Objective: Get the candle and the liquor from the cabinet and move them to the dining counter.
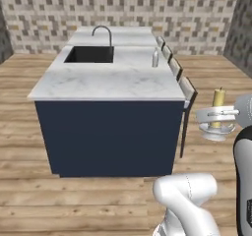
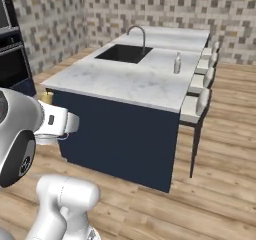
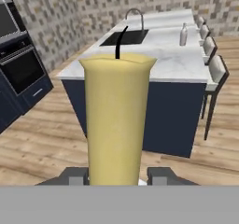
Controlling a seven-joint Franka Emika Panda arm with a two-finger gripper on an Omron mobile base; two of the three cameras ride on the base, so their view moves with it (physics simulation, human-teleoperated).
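Observation:
My gripper (image 3: 118, 176) is shut on the candle (image 3: 116, 120), a pale-yellow cylinder with a dark wick that stands upright between the finger tips (image 3: 77, 175). From the left base view the candle (image 1: 218, 101) rises above the gripper (image 1: 216, 117), with its white saucer (image 1: 219, 132) below. Only a sliver of the candle (image 2: 46, 98) peeks over the hand in the right base view. The dining counter (image 1: 108, 82), a white marble island on a navy base, stands ahead of the candle, apart from it. The liquor and the cabinet are out of view.
On the island are a black sink (image 1: 89, 54), a curved faucet (image 1: 102, 33) and a pale dispenser bottle (image 1: 155, 58). Cushioned stools (image 1: 187, 90) line its right side. A dark oven stack (image 3: 21, 64) stands at the left. Wood floor surrounds the island.

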